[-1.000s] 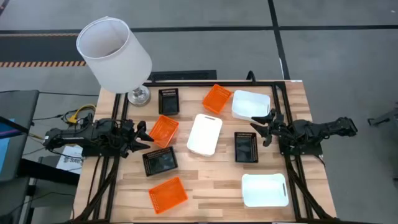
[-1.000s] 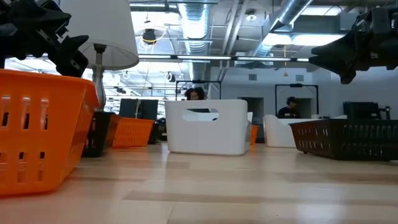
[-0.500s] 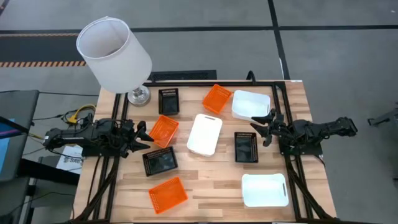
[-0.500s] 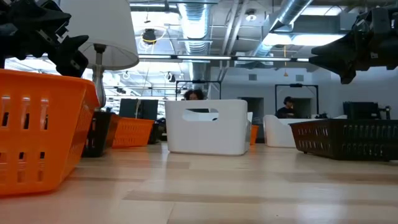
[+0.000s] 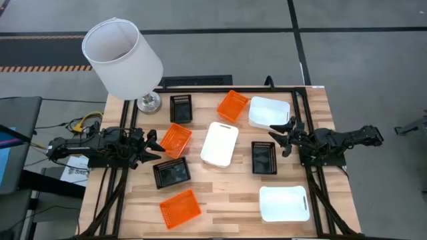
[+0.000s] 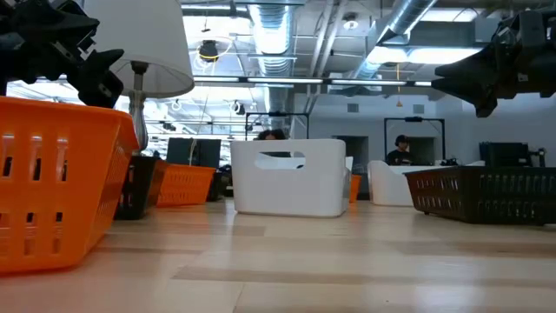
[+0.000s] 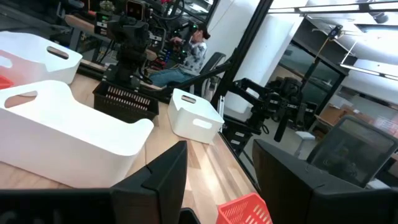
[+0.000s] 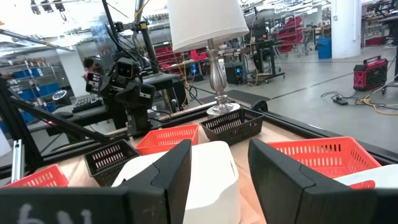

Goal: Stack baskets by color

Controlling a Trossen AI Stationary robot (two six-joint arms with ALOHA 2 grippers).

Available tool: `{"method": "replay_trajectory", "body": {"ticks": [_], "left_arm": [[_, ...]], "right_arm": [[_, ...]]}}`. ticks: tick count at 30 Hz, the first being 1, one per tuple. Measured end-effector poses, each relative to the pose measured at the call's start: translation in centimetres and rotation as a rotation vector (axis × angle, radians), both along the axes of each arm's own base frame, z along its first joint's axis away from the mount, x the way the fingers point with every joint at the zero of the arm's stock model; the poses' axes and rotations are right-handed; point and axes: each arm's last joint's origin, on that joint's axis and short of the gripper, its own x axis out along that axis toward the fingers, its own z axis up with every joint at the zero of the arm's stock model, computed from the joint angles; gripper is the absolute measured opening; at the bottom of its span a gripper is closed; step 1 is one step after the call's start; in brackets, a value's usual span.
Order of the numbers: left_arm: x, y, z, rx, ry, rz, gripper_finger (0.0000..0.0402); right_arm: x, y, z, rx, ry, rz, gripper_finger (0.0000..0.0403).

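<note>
From where I sat at the controls, nothing had been stacked yet: all nine baskets lay singly on the worktop (image 5: 320, 107).

The three orange ones were well apart: one at the far side (image 5: 232, 105), one left of centre (image 5: 176, 139) and one at the near edge (image 5: 180, 207). The black ones were scattered the same way, one beside the lamp base (image 5: 181, 109), one below the orange middle basket (image 5: 171, 174) and one right of centre (image 5: 264, 157). Of the white baskets, one lay in the middle (image 5: 219, 143), one sat at the far right (image 5: 269, 112) and one at the near right (image 5: 284, 203).

My left gripper (image 5: 151, 145) hung just beside the middle orange basket, fingers partly open and holding nothing. My right gripper (image 5: 285, 135) hovered near the far white basket, fingers apart and empty.

I judged the whole job still ahead: every colour needed gathering into its own pile.
</note>
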Motion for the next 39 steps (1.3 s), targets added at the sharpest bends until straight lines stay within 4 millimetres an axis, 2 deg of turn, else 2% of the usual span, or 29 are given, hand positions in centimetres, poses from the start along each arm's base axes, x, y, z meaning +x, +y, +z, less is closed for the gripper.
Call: {"method": "replay_trajectory", "body": {"ticks": [30,34,39], "left_arm": [[0.0,0.01,0.04,0.0,-0.004,0.002,0.0171],[0.06,0.23,-0.08,0.008,0.005,0.082,0.0171],[0.1,0.4,-0.13,-0.14,0.042,0.131,0.0171]], "right_arm": [[0.0,0.0,0.0,0.0,0.0,0.0,0.0185],[0.0,0.0,0.0,0.0,0.0,0.0,0.0182],[0.0,0.0,0.0,0.0,0.0,0.0,0.0181]]}}
